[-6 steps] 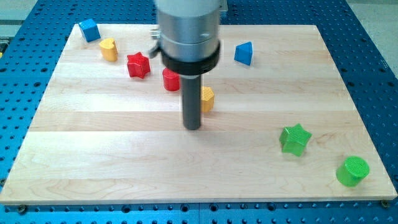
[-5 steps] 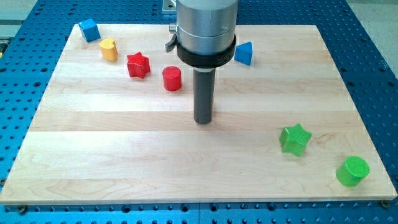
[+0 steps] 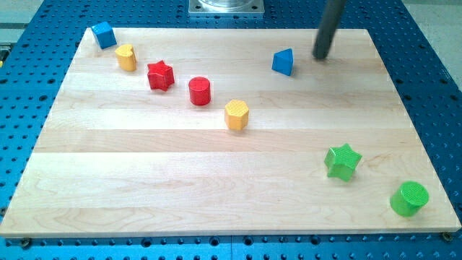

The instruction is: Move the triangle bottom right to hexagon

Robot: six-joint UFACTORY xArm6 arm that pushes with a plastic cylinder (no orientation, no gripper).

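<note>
One blue triangle sits at the worktop's top, my tip near at its three o'clock. No jaws exist. Approach step, I judge: next, push it toward five o'clock of the yellow hexagon.

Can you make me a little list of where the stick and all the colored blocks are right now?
tip: my tip, near the view's top, just right of the blue triangle, gap between them
blue triangle: upper middle-right
yellow hexagon: centre
red cylinder: upper-left of the hexagon
red star: left of the cylinder
yellow block: upper left
blue cube: top-left corner
green star: lower right
green cylinder: bottom-right corner
</note>
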